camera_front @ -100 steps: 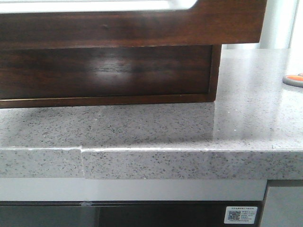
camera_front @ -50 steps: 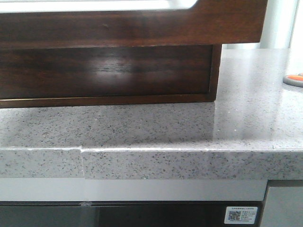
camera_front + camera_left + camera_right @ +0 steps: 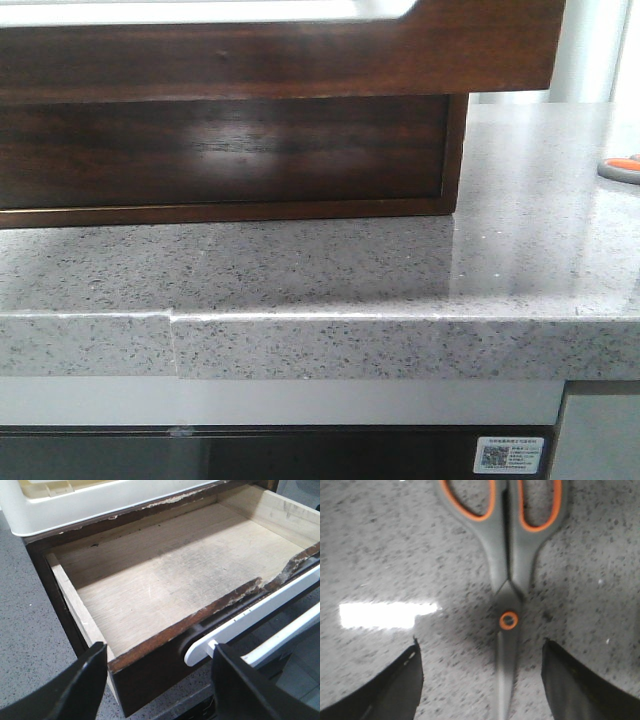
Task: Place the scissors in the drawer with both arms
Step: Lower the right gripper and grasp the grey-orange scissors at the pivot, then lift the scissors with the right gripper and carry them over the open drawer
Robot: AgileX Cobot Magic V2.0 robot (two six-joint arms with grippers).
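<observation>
Front view: the drawer [image 3: 250,55] is seen pulled out over the speckled grey worktop [image 3: 330,270], its glossy dark brown front topped by a pale round-cornered area. The dark wooden cabinet [image 3: 220,160] is seen beneath it, set on the worktop. At the worktop's right edge only a grey and orange bit of the scissors [image 3: 622,167] is shown, well apart from the cabinet. No arm is seen in this view.

Left wrist view: the drawer [image 3: 165,575] is shown open, its pale wooden bottom bare. The left gripper [image 3: 160,680] is held just in front of the drawer's front wall; its black fingers [image 3: 80,685] are spread wide and nothing is held between them. A white handle bar [image 3: 250,620] is seen on the front.

Right wrist view: the scissors [image 3: 507,580] are laid flat on the worktop [image 3: 385,555], blades closed. The right gripper [image 3: 480,680] is placed over the blades, fingers [image 3: 570,685] wide apart on either side, not touching, nothing gripped.
</observation>
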